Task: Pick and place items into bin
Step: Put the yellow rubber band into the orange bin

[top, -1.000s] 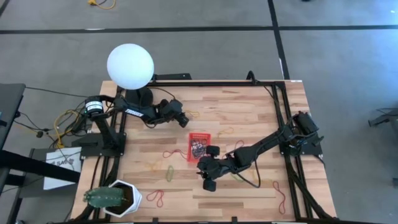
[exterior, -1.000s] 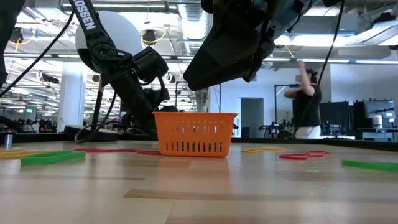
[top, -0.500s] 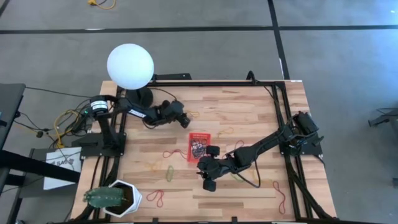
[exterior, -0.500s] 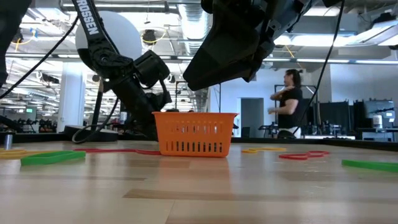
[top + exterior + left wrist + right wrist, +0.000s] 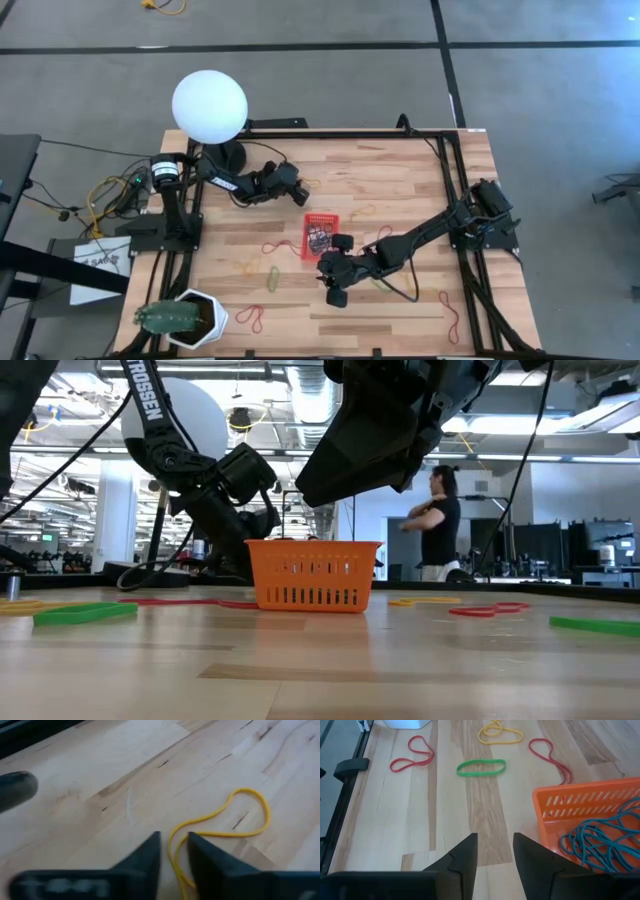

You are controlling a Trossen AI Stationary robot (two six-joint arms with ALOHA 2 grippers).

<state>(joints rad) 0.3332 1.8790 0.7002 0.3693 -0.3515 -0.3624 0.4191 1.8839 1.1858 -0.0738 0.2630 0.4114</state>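
1. The left wrist view shows the thin yellow rubber-band loop (image 5: pixel 220 827) lying flat on the wood, one strand running down between the left gripper (image 5: pixel 174 851)'s two dark fingers; the jaws stand narrowly apart around that strand, and whether they pinch it cannot be told.
2. The right wrist view shows inside the small red perforated plastic basket (image 5: pixel 580 800): a tangle of teal rubber bands (image 5: pixel 600 840) lies in it. The right gripper (image 5: pixel 495 851) hangs just beside the basket's wall with its jaws apart, holding nothing.
3. The high view places the basket (image 5: pixel 320 234) near the middle of the pale wooden bench (image 5: pixel 400 170), the left gripper (image 5: pixel 297 192) toward the far side of it and the right gripper (image 5: pixel 335 270) at the basket's near corner.
4. Counted in the right wrist view, four loose loops lie on the wood: two red loops (image 5: pixel 411 755), one green loop (image 5: pixel 481 767) and one yellow loop (image 5: pixel 500 734).
5. One white hexagonal plant pot (image 5: pixel 190 317) holding a cactus stands at the bench's near left corner; one white globe lamp (image 5: pixel 209 107) stands at the far left.
6. The low view shows the open workshop behind, where one person in a dark top (image 5: pixel 432 525) stands.
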